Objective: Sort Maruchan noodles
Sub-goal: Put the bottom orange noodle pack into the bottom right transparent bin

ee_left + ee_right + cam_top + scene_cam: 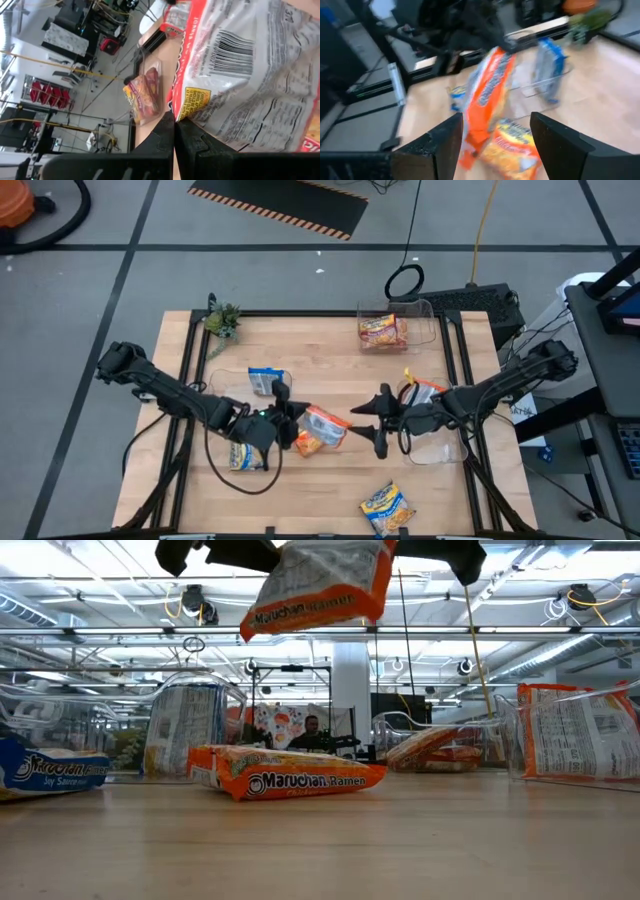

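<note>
My left gripper [296, 423] is shut on an orange-red and silver-white Maruchan packet [326, 425], held high above the table in the low view [320, 585]. A second orange packet [307, 445] lies flat on the table just below it [290, 780]. My right gripper [368, 428] is open and empty. It faces the held packet from the table's right, and the packet [487, 100] shows ahead between its fingers, apart from them. A yellow packet [387, 508] lies near the front edge. My left gripper pinches the packet's edge [192, 112] between its two shut fingers [165, 135], next to the printed silver-white back with the barcode. The fingers come from the table's left side. The packet is lifted clear of the table and hangs tilted below the hold [300, 610].
A clear bin at the back [425, 315] holds orange packets [383, 330]. A blue packet [266, 380] stands in a clear bin on the left, and a yellow-and-blue packet [240, 456] lies nearer the front. On the right are an orange packet [422, 390] and a clear bin [440, 448], and a small plant [222, 318] is at the back left corner.
</note>
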You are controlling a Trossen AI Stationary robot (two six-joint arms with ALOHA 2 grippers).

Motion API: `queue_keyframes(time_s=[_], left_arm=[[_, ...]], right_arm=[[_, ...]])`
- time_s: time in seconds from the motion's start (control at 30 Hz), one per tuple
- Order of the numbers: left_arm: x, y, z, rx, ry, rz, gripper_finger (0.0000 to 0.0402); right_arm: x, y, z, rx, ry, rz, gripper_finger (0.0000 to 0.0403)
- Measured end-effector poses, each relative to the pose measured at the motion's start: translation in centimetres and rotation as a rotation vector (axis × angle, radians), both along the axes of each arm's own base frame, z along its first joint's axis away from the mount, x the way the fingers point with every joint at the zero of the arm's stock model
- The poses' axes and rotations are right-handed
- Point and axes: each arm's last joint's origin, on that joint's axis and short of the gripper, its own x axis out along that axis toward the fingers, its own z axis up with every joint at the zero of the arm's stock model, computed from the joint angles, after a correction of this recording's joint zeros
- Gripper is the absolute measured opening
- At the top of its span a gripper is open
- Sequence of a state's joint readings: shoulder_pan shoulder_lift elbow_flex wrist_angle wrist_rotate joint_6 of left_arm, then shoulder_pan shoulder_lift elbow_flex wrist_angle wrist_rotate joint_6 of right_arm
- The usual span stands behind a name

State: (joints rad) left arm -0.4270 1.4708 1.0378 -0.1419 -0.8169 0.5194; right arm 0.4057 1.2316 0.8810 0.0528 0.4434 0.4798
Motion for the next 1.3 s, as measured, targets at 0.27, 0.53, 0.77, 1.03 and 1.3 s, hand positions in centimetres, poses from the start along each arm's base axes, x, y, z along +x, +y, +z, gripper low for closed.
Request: queue_keyframes(time_s=[0.27,0.53,0.77,1.03,1.3], left_arm=[[-0.1,0.0,-0.1,0.008,0.01,0.003,0.0003],[0.0,0.4,-0.1,0.007,0.001,0.037,0.0003],[0.3,1.6,-0.3,-0.028,0.011,0.082,0.0003],[0.2,1.6,-0.4,-0.044,0.013,0.093,0.0003],[0.3,1.6,-0.2,-0.055,-0.007,0.097,0.0003]], right_arm=[[0.9,0.0,-1.7,0.006,0.058,-0.018,0.0224],[2.3,0.1,-2.8,-0.037,0.052,-0.015,0.0261],[3.6,-0.2,-2.5,0.006,-0.041,0.043,0.0267],[3.4,-0.4,-3.0,-0.029,0.011,-0.003,0.0267],[3.7,-0.9,-3.3,0.001,0.015,-0.051,0.0267]])
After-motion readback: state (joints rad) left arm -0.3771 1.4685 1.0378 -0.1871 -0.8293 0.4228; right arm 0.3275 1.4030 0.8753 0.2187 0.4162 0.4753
